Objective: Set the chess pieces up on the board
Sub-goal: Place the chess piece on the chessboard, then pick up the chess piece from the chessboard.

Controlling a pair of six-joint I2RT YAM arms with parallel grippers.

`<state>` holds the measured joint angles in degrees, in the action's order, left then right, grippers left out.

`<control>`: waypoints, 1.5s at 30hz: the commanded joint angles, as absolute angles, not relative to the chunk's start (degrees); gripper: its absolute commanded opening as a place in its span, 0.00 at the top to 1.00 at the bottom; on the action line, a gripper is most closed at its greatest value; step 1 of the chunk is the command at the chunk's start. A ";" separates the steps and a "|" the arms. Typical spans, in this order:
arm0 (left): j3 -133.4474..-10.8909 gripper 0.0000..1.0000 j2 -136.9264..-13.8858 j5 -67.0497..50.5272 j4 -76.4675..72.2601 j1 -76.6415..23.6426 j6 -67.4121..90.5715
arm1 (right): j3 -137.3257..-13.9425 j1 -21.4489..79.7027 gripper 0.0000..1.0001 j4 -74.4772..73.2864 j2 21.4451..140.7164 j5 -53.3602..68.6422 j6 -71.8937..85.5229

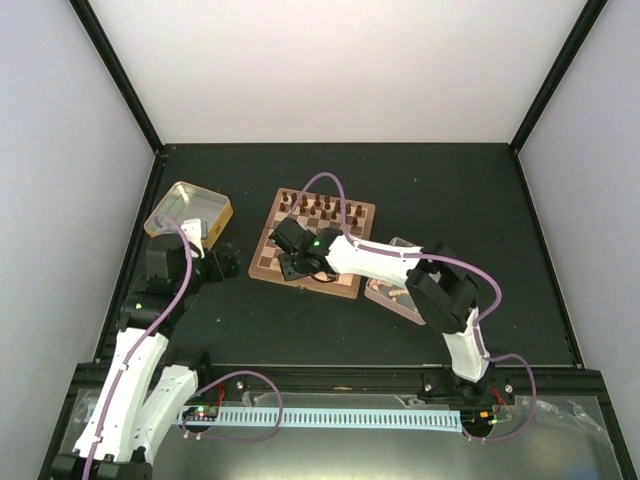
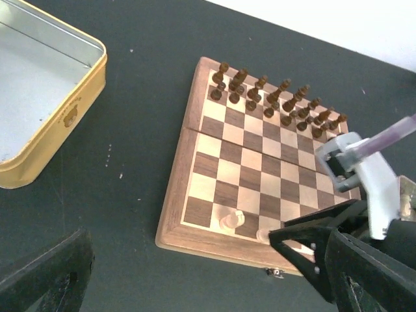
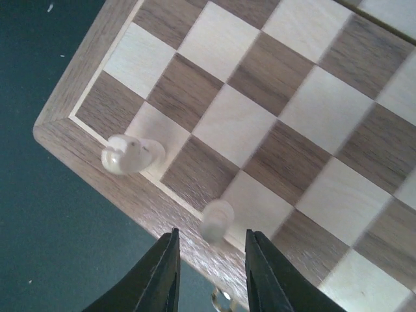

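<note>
The board (image 1: pixel 270 262) lies mid-table, with dark chessmen on its two far rows. Two light tan chess pieces stand on its near row: one (image 3: pixel 130 155) near the corner, and one (image 3: pixel 216 221) two squares along, blurred. My right gripper (image 3: pixel 211 276) is open, its fingertips (image 3: pixel 162 273) on either side of and just short of the second piece, not touching it. Both pieces also show in the left wrist view (image 2: pixel 229 219), the second one (image 2: pixel 263 235) beside the right gripper (image 2: pixel 305 250). My left gripper (image 1: pixel 226 262) is open and empty, left of the board.
An empty yellow-sided metal tin (image 1: pixel 188 215) stands at the left, also in the left wrist view (image 2: pixel 45 97). A second tin (image 1: pixel 395 290) with light pieces lies right of the board, partly under the right arm. A small metal clasp (image 2: pixel 276 272) sits on the board's near edge.
</note>
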<state>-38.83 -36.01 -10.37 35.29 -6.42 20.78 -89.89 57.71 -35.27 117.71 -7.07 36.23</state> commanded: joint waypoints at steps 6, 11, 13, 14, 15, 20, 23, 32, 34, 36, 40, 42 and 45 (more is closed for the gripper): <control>-40.96 0.20 -41.63 -24.51 33.45 -9.05 20.86 | -72.96 52.88 0.72 -24.80 100.21 -5.92 43.57; -41.84 0.37 -48.88 -19.29 30.79 -20.81 26.63 | -62.96 49.58 0.72 -21.38 92.39 -6.40 47.02; -43.44 0.45 -53.14 -14.13 30.94 -26.75 28.60 | -59.72 48.68 0.73 -20.58 89.94 -6.86 47.99; -44.69 0.49 -55.56 -11.49 32.07 -28.56 30.18 | -58.24 48.29 0.73 -20.30 88.77 -7.05 48.41; -46.25 0.55 -57.94 -8.92 33.45 -30.28 31.23 | -56.97 47.99 0.73 -20.02 87.86 -7.11 48.62; -51.58 0.59 -67.40 -2.28 36.35 -35.40 33.92 | -52.60 47.33 0.73 -20.04 84.28 -8.06 49.04; -53.38 0.58 -71.79 -0.49 36.46 -36.13 34.21 | -51.21 47.10 0.73 -20.00 83.04 -8.44 49.13; -56.41 0.62 -82.68 0.50 35.96 -36.47 33.98 | -48.62 46.44 0.74 -20.56 79.27 -10.85 48.98; -56.95 0.63 -84.63 0.44 35.69 -36.43 33.71 | -48.12 46.48 0.74 -20.76 78.30 -11.33 49.04; -57.19 0.65 -86.22 0.47 35.20 -36.47 33.59 | -47.76 46.44 0.74 -21.10 77.38 -11.93 49.02; -57.37 0.68 -88.35 0.83 34.03 -36.43 33.34 | -47.28 46.38 0.74 -21.90 75.55 -13.26 48.91; -57.67 0.68 -89.36 0.86 33.66 -36.40 32.91 | -47.14 46.39 0.74 -22.13 75.18 -13.67 48.80; -58.56 0.70 -91.25 1.38 33.75 -36.45 32.45 | -47.18 46.38 0.74 -22.57 75.04 -14.13 48.71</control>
